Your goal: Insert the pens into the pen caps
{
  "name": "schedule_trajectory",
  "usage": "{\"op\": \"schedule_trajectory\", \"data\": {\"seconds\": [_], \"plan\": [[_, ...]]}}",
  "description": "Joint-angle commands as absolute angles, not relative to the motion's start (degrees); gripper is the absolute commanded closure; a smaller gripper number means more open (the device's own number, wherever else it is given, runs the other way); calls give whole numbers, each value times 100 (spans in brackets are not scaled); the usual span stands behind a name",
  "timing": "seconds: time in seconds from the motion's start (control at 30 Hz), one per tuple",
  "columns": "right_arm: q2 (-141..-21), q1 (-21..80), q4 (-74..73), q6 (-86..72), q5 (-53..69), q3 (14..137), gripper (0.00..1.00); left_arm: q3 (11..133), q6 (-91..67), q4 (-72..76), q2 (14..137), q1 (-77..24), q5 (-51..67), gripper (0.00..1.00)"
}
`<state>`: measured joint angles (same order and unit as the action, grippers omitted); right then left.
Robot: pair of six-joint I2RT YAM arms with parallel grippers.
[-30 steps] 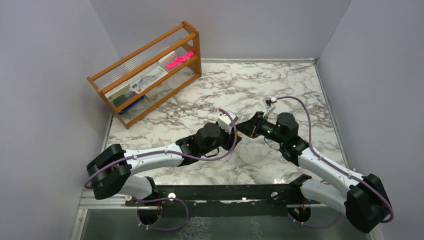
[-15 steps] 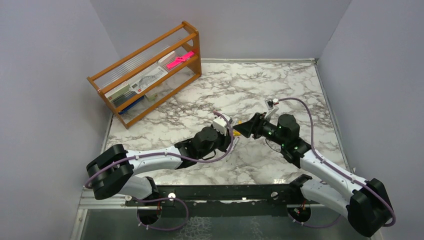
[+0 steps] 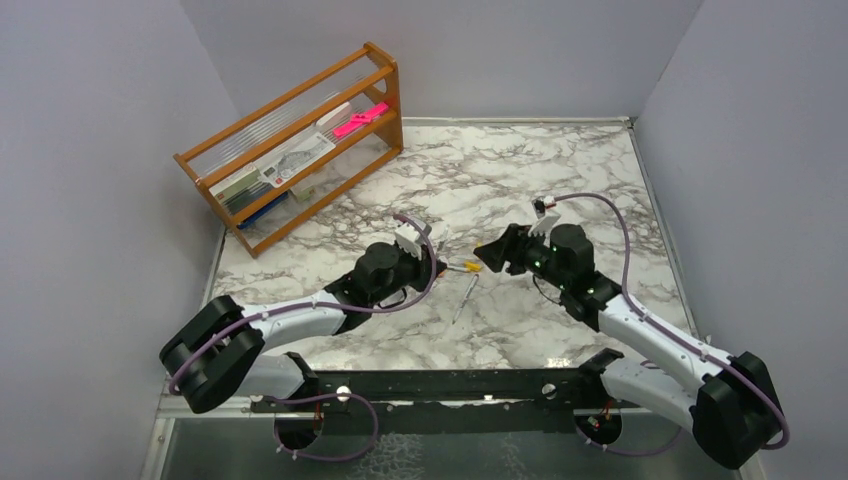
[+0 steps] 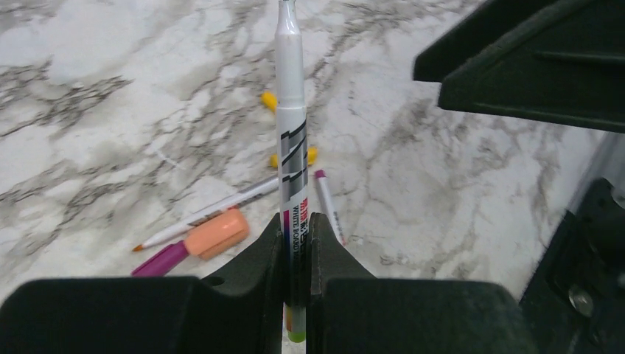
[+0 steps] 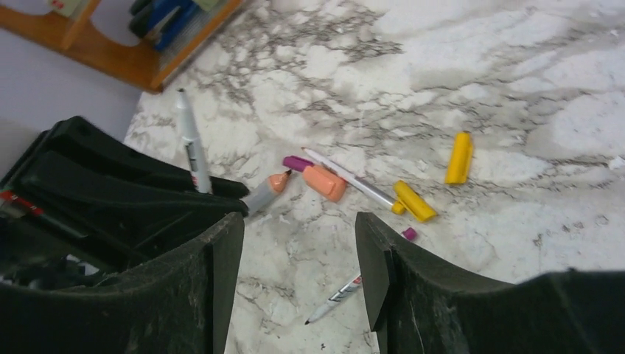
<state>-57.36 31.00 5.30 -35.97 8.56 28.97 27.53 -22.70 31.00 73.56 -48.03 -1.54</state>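
The marble table [image 3: 560, 160] carries a wooden rack [image 3: 290, 150] at its far left corner. The left arm [image 3: 300, 318] and the right arm [image 3: 640, 325] both reach toward the middle of the table. Their grippers face each other with a gap between them.

Left gripper [image 4: 296, 225]: the jaws are clamped on the white pen [image 4: 290, 110], near its green rear end. The barrel stands upright above the table, narrow tip pointing up.

Right gripper [image 5: 298, 228]: the jaws stand wide apart with nothing between them, above the loose items.

The remaining items lie on the marble between the two grippers. A slim pen [image 5: 346, 177] lies against an orange-pink cap [image 5: 323, 181] that sits on a purple-ended barrel. A grey pen [image 5: 264, 192] with an orange-pink tip lies just beside these. A purple-tipped pen [image 5: 346, 291] lies apart, nearer the right gripper. One yellow cap [image 5: 414, 200] touches the end of the slim pen. The second yellow cap [image 5: 459, 157] lies near it, not touching.
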Motion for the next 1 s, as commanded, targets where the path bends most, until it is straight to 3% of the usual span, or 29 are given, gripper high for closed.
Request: {"op": "schedule_trajectory", "data": {"seconds": [0.0, 0.1, 0.17, 0.3, 0.47, 0.57, 0.67, 0.77, 0.97], "plan": [[-5260, 3094, 2239, -3559, 2080, 2498, 40, 2695, -2014, 4110, 7422, -4799, 1766, 100], [-5289, 3094, 2161, -3610, 1811, 2562, 39, 2707, -2063, 4428, 7557, -4790, 2202, 100], [-5565, 3094, 1257, -3532, 1018, 2903, 46, 2740, -2086, 4441, 7637, -4763, 2157, 100], [-6578, 3091, -47, -3090, 113, 3680, 47, 2518, -2658, 4843, 7614, -4308, 2032, 100], [-7577, 3094, -352, -2655, -347, 4303, 52, 2294, -3081, 5196, 7337, -3930, 1934, 100], [-8165, 3101, -531, -2624, -627, 4675, 61, 2300, -3027, 5043, 7259, -3920, 1925, 100], [-8703, 3102, -753, -2630, -880, 5003, 82, 2250, -2957, 4853, 7191, -3907, 1829, 100], [-9114, 3102, -851, -2577, -941, 5204, 95, 2159, -2897, 4720, 7097, -3885, 1735, 100], [-9299, 3103, -780, -2534, -769, 5119, 98, 2127, -2643, 4392, 6949, -3850, 1573, 100]]}}
